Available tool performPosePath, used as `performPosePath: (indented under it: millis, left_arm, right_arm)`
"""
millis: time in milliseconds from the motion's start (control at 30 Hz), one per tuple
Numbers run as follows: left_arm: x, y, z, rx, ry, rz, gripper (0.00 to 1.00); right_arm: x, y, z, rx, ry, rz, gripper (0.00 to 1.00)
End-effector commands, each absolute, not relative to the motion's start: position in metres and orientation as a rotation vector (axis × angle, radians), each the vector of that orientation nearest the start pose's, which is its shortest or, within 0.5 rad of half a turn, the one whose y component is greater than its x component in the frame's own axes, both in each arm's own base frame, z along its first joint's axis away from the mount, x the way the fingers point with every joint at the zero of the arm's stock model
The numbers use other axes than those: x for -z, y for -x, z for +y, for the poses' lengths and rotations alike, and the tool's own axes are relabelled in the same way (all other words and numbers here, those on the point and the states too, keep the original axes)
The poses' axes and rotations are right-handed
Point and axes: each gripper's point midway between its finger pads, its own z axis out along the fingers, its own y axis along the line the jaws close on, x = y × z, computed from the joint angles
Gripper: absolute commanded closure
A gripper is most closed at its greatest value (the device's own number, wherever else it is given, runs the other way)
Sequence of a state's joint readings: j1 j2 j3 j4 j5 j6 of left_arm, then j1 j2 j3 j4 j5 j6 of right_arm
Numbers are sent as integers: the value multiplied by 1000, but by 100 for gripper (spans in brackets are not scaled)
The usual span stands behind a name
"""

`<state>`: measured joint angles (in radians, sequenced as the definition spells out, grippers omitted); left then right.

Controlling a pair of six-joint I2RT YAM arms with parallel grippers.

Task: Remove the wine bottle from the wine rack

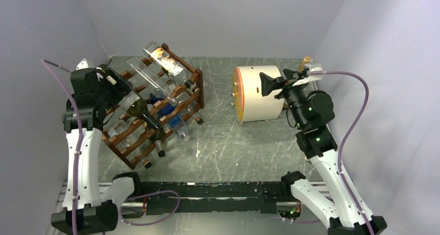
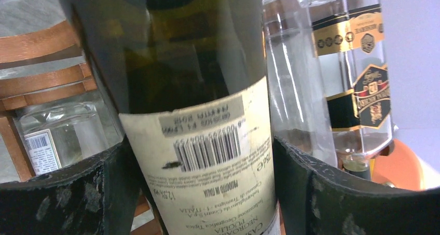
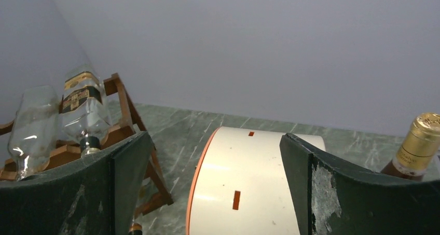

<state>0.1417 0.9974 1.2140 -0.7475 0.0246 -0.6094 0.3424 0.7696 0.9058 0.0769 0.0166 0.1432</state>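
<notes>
The wine bottle (image 1: pixel 137 107) is dark green glass with a cream label (image 2: pixel 207 157) and lies in the reddish-brown wine rack (image 1: pixel 182 96) at the table's left. My left gripper (image 1: pixel 117 92) reaches into the rack from the left. In the left wrist view its black fingers (image 2: pixel 78 193) press against both sides of the label, so the left gripper (image 2: pixel 200 154) is shut on the bottle. My right gripper (image 1: pixel 265 84) hangs open over the cream drum (image 1: pixel 259 92), with nothing between its fingers (image 3: pixel 129 173).
Clear bottles (image 1: pixel 163 59) lie on the rack's upper tiers, one with a black-and-gold label (image 2: pixel 363 74), and a blue bottle (image 1: pixel 166 108) lies lower down. A gold-capped bottle (image 3: pixel 419 141) stands to the right of the drum (image 3: pixel 244 183). Grey walls close in on three sides.
</notes>
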Motion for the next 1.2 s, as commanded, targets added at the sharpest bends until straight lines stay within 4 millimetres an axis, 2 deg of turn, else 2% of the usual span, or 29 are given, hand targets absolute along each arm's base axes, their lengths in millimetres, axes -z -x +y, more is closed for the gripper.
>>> performPosePath:
  millis: [0,200,400,833,1067,1167]
  left_arm:
    - [-326,-293,15,325,731,1849,84]
    - [-343,-287,10,363,704,1810,93]
    - [-348,-287,4,401,688,1813,93]
    - [-397,-268,4,413,681,1689,93]
    - [-404,-265,3,422,679,1678,93]
    - [-413,-262,-1,447,664,1665,93]
  right_arm:
    - [-419,-292,119,-431,183,1322,0]
    - [-410,-300,129,-462,210,1369,0]
    - [-415,-299,139,-501,253,1363,0]
    - [-409,-301,148,-527,286,1381,0]
    - [-407,-303,153,-526,302,1381,0]
    - [-408,-307,155,-519,287,1380,0]
